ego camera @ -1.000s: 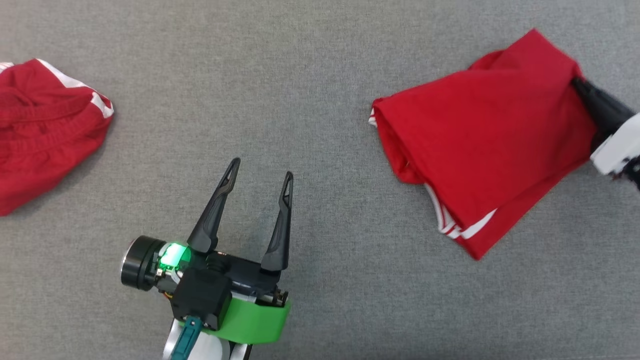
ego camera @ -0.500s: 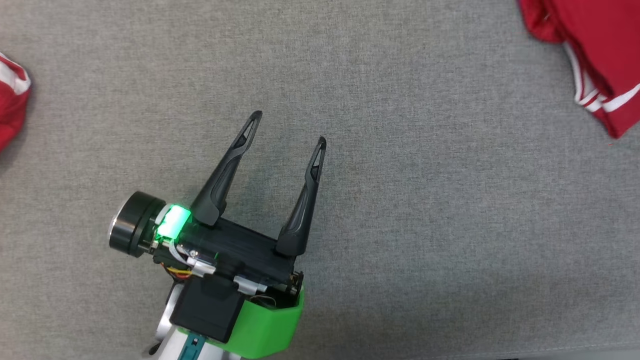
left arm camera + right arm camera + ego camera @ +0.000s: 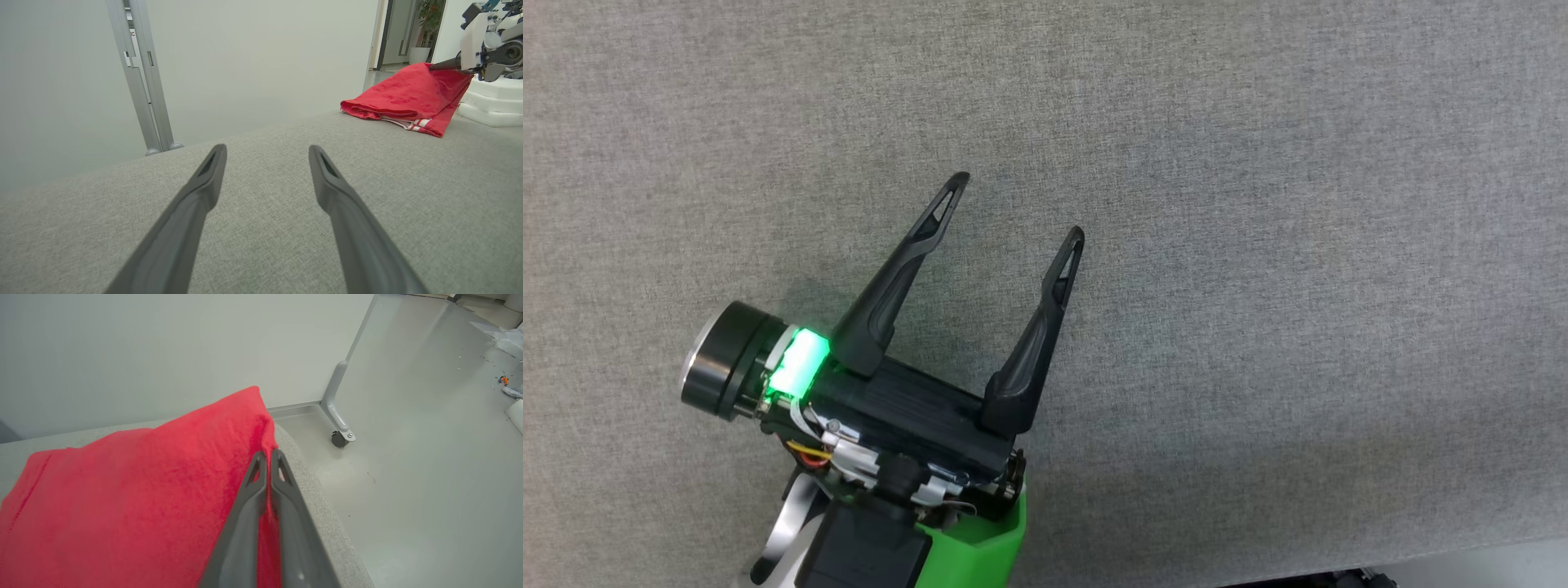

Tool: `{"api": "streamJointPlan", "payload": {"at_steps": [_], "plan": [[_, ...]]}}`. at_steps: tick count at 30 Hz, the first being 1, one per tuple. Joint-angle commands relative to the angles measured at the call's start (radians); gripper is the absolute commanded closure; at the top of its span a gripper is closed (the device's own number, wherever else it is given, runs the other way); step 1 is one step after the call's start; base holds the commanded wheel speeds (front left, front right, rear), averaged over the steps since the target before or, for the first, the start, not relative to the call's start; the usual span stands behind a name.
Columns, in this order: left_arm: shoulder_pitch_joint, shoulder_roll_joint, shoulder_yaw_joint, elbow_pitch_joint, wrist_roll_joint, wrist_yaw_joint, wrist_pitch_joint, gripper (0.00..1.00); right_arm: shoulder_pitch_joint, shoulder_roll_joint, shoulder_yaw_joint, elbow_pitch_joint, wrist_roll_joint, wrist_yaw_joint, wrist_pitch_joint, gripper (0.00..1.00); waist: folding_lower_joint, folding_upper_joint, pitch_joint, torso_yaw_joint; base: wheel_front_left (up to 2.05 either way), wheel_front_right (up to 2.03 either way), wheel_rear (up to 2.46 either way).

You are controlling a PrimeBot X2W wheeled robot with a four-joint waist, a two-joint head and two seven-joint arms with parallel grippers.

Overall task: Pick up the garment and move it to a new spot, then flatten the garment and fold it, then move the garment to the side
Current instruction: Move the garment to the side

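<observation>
Head view puts the left tool (image 3: pixel 1021 204) low on the left side, its two dark fingers spread wide with nothing between them, poised over plain grey bench (image 3: pixel 1258 245). In the left wrist view, reading from the left, I see a pale wall with a metal post (image 3: pixel 139 77) standing against it, then those same open fingers reaching out over the bench. Far over to the right is the garment (image 3: pixel 404 92), a red bundle with a white striped hem peeking out of its lower edge. It sits near the far right end of the bench, well apart from the left tool. Its folded front rests on the surface while its upper corner is drawn up towards the right tool (image 3: pixel 445 64), which pinches that corner. The right wrist view agrees: red cloth spreads across the left, the right tool's fingers are pressed together on the cloth's edge in the middle, the rounded bench edge runs just beside them, and further right the floor (image 3: pixel 408 477) drops away past a castor leg (image 3: pixel 339 437). I judge that flattening and folding are done, since the garment looks compact and layered, and that I am in the last step, shifting it aside. What remains, as I read it, is to set that corner down clear of the bench edge, let go and pull the right arm away.
</observation>
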Motion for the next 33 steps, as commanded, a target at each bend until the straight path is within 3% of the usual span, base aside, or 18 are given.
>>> {"api": "streamJointPlan", "payload": {"at_steps": [1,4,5,6,7,12,18,22,27,33], "plan": [[-0.017,0.010,-0.005,-0.008,0.010,0.009,0.000,0.00,-0.011,-0.006,-0.002,0.016,-0.014,-0.002,-0.014,1.00,-0.0002,-0.0001,0.004,-0.002,0.00,0.00,0.00],[-0.021,0.019,-0.013,-0.014,0.006,0.016,0.000,0.00,-0.028,-0.018,0.003,0.049,-0.044,-0.002,-0.029,1.00,-0.0002,-0.0001,0.002,0.004,0.00,0.00,0.00],[-0.022,0.023,-0.015,-0.014,0.002,0.018,0.000,0.00,-0.037,-0.013,0.002,0.069,-0.054,-0.002,-0.035,0.89,-0.0002,-0.0001,0.001,0.007,0.00,0.00,0.00],[-0.023,0.025,-0.017,-0.012,-0.001,0.019,0.000,0.00,-0.042,-0.007,0.004,0.084,-0.066,-0.002,-0.038,0.36,-0.0002,-0.0001,0.000,0.009,0.00,0.00,0.00],[-0.025,0.027,-0.021,-0.010,-0.003,0.022,0.000,0.00,-0.051,0.004,0.010,0.102,-0.085,-0.002,-0.043,0.00,-0.0002,-0.0001,-0.002,0.013,0.00,0.00,0.00],[-0.029,0.031,-0.033,-0.001,-0.009,0.038,0.000,0.00,-0.110,0.037,0.025,0.167,-0.228,-0.002,-0.099,0.00,-0.0002,-0.0001,-0.015,0.029,0.00,0.00,0.00],[-0.012,0.019,-0.028,0.025,-0.046,0.073,0.000,0.00,-0.083,0.173,-0.042,0.080,-0.413,-0.002,-0.112,0.00,-0.0002,-0.0001,-0.090,0.046,0.00,0.00,0.00],[0.025,0.003,-0.001,0.061,-0.097,0.098,0.000,0.00,0.041,0.307,-0.158,-0.046,-0.554,-0.002,-0.112,0.00,-0.0002,-0.0001,-0.174,0.055,0.00,0.00,0.00],[0.082,-0.006,0.063,0.128,-0.150,0.116,0.000,0.00,0.265,0.525,-0.298,-0.194,-0.714,-0.002,-0.112,0.00,-0.0002,-0.0001,-0.304,0.058,0.00,0.00,0.00],[0.155,-0.032,0.141,0.209,-0.191,0.115,0.000,0.00,0.476,0.722,-0.384,-0.311,-0.844,-0.002,-0.112,0.00,-0.0002,-0.0001,-0.446,0.068,0.00,0.00,0.00]]}}
